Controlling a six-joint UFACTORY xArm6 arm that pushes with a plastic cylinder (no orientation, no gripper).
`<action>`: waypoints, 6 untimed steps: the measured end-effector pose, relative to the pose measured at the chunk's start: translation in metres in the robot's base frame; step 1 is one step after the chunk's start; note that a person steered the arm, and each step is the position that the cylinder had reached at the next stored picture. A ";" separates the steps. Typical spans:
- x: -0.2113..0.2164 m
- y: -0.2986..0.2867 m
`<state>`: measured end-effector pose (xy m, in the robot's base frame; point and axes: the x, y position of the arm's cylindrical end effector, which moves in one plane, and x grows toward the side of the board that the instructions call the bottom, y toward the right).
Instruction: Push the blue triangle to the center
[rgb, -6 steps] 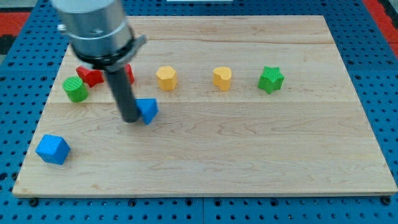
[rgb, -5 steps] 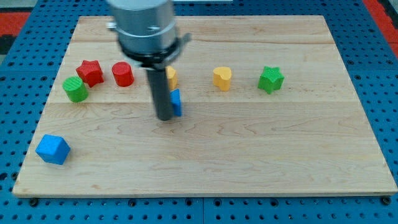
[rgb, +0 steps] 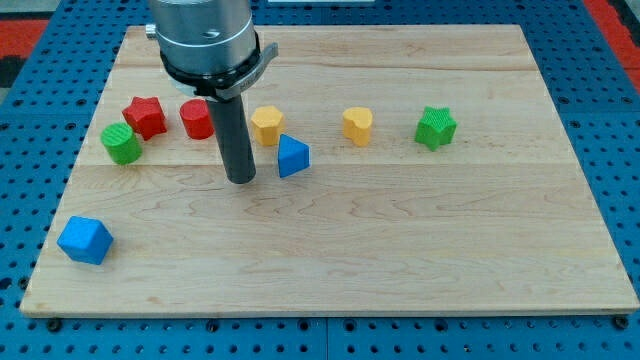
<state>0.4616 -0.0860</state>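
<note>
The blue triangle (rgb: 292, 157) lies on the wooden board (rgb: 400, 250), a little left of the board's middle and just below the yellow hexagon (rgb: 267, 126). My tip (rgb: 241, 180) rests on the board to the left of the blue triangle, with a small gap between them. The rod rises from the tip to the arm's grey body at the view's top.
A red star (rgb: 145, 116), a red cylinder (rgb: 197, 119) and a green cylinder (rgb: 122, 144) sit at the left. A yellow heart (rgb: 357, 125) and a green star (rgb: 436, 128) sit at the right. A blue cube (rgb: 84, 240) lies at the bottom left.
My tip pushed the blue triangle to the right, then drew back to the left, leaving a gap. The triangle now sits further right, below the yellow hexagon.
</note>
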 end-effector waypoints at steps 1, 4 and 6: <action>-0.014 0.028; 0.015 0.087; -0.017 0.117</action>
<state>0.4443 0.0307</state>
